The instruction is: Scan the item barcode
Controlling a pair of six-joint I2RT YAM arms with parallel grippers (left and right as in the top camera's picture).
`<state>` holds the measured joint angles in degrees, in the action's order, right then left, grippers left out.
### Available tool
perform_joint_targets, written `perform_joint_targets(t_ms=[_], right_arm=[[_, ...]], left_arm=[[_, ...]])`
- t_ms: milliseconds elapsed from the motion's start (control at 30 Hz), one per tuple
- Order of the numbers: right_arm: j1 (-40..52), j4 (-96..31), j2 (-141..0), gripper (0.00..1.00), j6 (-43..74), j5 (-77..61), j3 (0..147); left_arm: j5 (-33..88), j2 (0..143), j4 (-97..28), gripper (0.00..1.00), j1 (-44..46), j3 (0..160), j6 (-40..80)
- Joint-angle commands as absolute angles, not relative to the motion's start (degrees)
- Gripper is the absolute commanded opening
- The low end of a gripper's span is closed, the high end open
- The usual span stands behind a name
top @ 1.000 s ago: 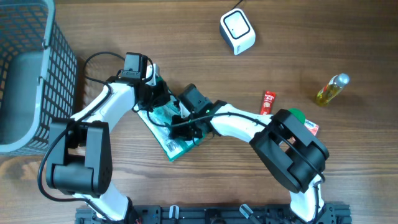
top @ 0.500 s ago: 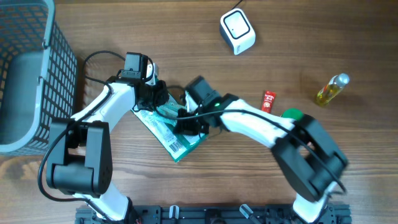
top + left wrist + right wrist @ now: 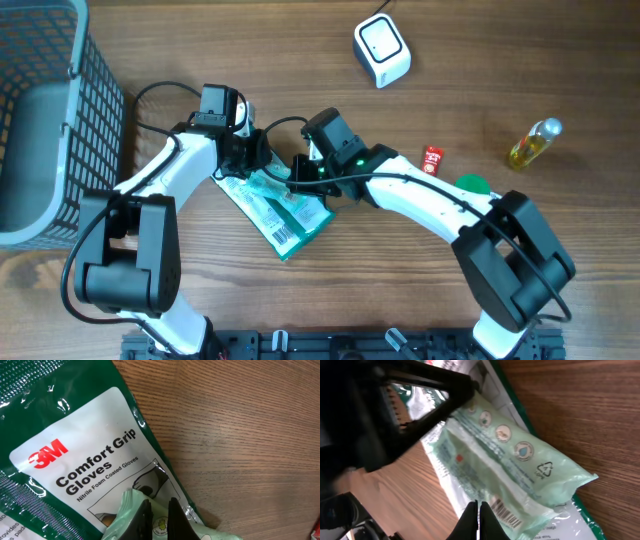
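A pale green wipes pack (image 3: 512, 457) hangs from my left gripper, just above a dark green 3M glove package (image 3: 75, 460) lying on the table. My left gripper (image 3: 159, 507) is shut on one end of the pack (image 3: 165, 525). My right gripper (image 3: 477, 509) is shut on nothing, right beside the pack's barcode (image 3: 506, 514). From overhead, the two grippers, left (image 3: 256, 160) and right (image 3: 303, 173), meet over the pack (image 3: 305, 208) left of the table's middle. The white scanner (image 3: 381, 50) stands at the far side, apart from them.
A grey wire basket (image 3: 45, 120) fills the left edge. A red sachet (image 3: 431, 162), a green round item (image 3: 470, 184) and a small yellow bottle (image 3: 533, 143) lie on the right. The glove package (image 3: 275, 232) stretches toward the near edge.
My right arm has swung its wrist up and to the right, and the wipes pack has shifted. The left arm has stayed put.
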<state>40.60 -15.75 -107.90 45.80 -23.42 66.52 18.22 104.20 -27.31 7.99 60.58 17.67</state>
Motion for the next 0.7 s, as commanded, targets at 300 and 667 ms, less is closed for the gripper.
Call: perform_joint_targets(t_ms=[300,667], right_arm=[[43.48,-21.34,-122.28,0.04,49.67,-22.24,66.26],[43.48,-20.40,-122.28,0.04,49.65,-22.31,66.26]], left_arm=[[17.06,105.12,-26.94,0.04,8.03,60.25,17.12],[17.74,93.27,-36.25,0.04,7.68,61.73,17.21]])
